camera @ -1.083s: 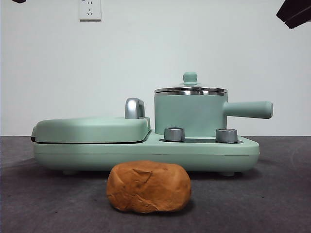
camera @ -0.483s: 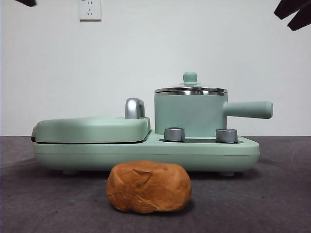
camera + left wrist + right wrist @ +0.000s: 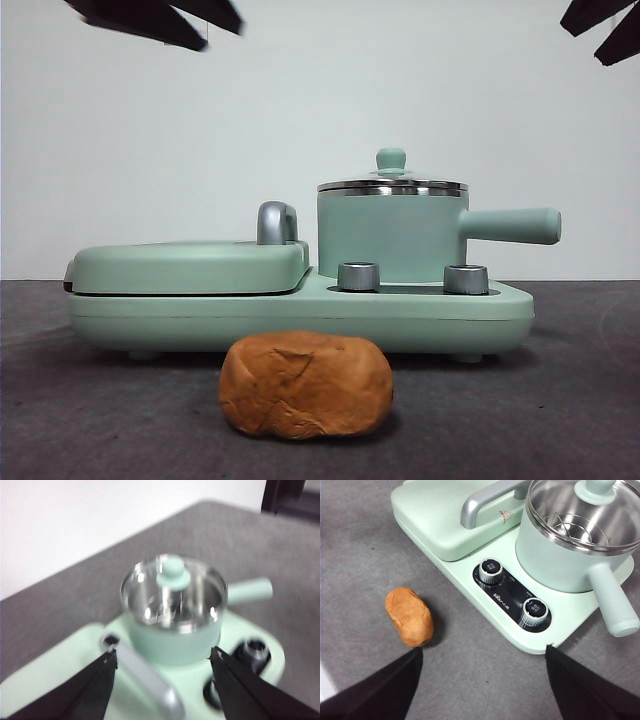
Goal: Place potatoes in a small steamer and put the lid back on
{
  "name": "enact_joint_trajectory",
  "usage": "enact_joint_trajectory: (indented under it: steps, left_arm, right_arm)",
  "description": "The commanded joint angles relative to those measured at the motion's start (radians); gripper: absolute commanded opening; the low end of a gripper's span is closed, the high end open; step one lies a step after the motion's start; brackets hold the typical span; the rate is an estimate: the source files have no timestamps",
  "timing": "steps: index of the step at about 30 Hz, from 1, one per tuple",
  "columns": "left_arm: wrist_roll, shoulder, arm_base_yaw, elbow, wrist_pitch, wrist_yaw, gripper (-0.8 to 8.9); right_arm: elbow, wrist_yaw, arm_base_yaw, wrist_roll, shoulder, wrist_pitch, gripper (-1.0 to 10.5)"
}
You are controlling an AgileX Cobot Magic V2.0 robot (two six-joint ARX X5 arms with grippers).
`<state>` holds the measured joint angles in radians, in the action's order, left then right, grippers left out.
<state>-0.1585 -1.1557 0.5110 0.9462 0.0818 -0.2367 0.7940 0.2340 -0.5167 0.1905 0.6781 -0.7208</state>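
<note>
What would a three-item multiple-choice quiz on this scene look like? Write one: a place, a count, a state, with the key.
1. Where does the potato lie?
A. in the steamer
B. on the grey table in front of the appliance
C. on the grill cover

2. How many control knobs does the appliance base carry?
A. one
B. two
C. four

3. What is the state of the lid?
A. seated on the small steamer
B. held in a pincer
C. lying on the table

Key: 1 B, the potato rests on the table, apart from the base. 2 B, two knobs sit side by side on the dark panel. 3 A, the lid's rim sits on the small steamer; the left pincer is part open above the grill cover side and the right pincer is open and empty.
</note>
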Motion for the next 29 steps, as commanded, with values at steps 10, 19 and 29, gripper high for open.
enact_joint_trajectory:
  steps: [10, 19, 29]
  left_arm:
    - [0.096, -0.357, 0.077, 0.146, -0.239, 0.005, 3.03]
    - [0.052, -0.589, 0.120, 0.346, -0.238, 0.005, 3.03]
    - [0.005, -0.750, 0.125, 0.480, -0.244, 0.005, 3.03]
  right_arm:
    - [0.019, 0.000, -0.006, -0.027, 0.006, 0.010, 3.9]
    - [0.019, 0.001, -0.006, -0.027, 0.007, 0.010, 3.9]
    - [0.019, 0.001, -0.006, -0.027, 0.007, 0.010, 3.9]
